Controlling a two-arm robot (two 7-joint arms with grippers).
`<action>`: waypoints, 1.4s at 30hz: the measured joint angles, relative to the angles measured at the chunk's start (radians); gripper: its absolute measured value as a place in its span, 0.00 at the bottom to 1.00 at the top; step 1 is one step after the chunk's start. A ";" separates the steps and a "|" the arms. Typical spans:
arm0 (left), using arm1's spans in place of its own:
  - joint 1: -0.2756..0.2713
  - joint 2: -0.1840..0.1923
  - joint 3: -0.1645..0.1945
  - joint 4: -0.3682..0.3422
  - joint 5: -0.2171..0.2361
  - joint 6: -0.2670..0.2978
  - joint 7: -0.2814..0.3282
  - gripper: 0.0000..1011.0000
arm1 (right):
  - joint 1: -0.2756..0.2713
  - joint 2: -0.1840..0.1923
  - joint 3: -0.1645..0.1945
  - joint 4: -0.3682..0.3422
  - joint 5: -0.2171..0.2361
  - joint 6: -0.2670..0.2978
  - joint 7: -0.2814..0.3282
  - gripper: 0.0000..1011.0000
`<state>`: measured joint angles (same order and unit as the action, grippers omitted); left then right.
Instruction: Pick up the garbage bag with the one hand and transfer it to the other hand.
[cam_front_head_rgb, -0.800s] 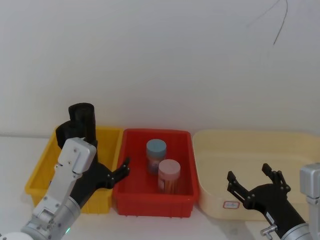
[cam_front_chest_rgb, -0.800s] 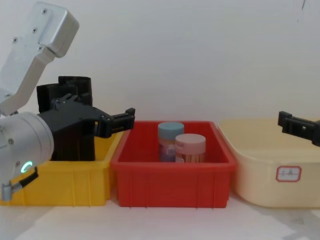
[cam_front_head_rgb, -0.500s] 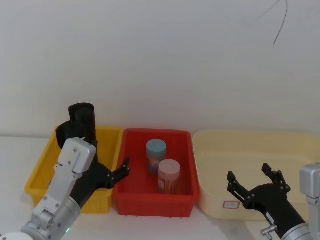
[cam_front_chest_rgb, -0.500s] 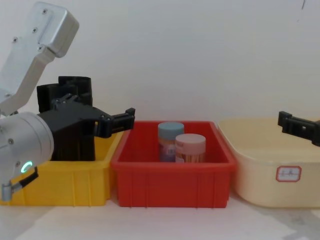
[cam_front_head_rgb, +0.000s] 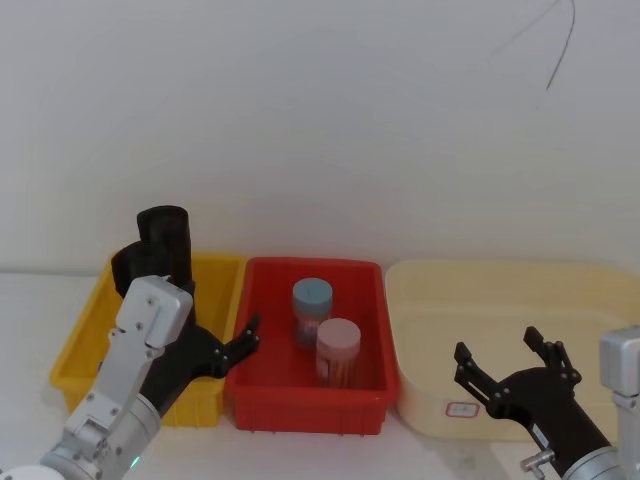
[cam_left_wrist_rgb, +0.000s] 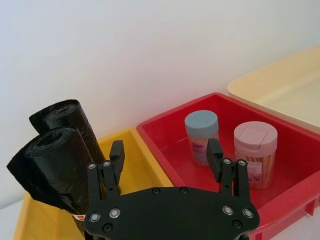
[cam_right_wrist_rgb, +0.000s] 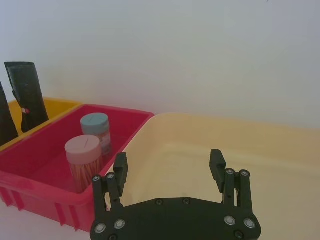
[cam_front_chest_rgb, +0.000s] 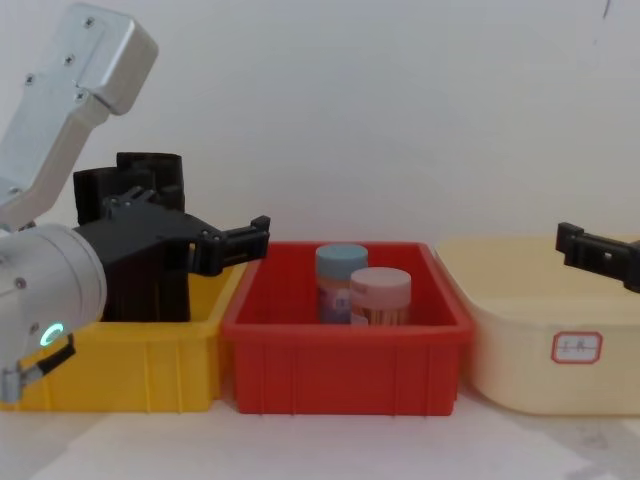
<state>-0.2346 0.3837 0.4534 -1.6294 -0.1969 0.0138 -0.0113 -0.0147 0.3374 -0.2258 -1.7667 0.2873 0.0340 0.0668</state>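
Note:
Two black garbage bag rolls stand upright at the back of the yellow bin (cam_front_head_rgb: 75, 345), the taller one (cam_front_head_rgb: 166, 238) behind the shorter one (cam_front_head_rgb: 128, 268). In the left wrist view they are the near roll (cam_left_wrist_rgb: 52, 167) and the rear roll (cam_left_wrist_rgb: 67, 114). My left gripper (cam_left_wrist_rgb: 165, 154) hovers open over the wall between the yellow and red bins, empty, one finger (cam_left_wrist_rgb: 116, 152) just beside the near roll. My right gripper (cam_front_head_rgb: 497, 348) stands open and empty at the cream tub's front edge.
A red bin (cam_front_head_rgb: 300, 405) in the middle holds a blue-lidded jar (cam_front_head_rgb: 312, 300) and a pink-lidded jar (cam_front_head_rgb: 338, 348). A large cream tub (cam_front_head_rgb: 420, 300) sits at the right. A white wall rises right behind the bins.

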 joint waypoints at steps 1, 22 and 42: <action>0.000 0.000 0.000 0.000 0.000 0.000 0.000 0.99 | 0.000 0.000 0.000 0.000 0.000 0.000 0.000 0.99; 0.136 0.043 -0.065 -0.117 0.033 0.037 0.084 0.99 | 0.000 0.000 0.000 0.000 0.000 0.000 0.000 0.99; 0.126 0.012 -0.143 -0.048 -0.042 0.053 0.070 0.99 | 0.000 0.000 0.000 0.000 0.000 0.000 0.000 0.99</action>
<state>-0.1089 0.3956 0.3101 -1.6771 -0.2387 0.0668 0.0590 -0.0146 0.3374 -0.2258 -1.7668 0.2873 0.0340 0.0668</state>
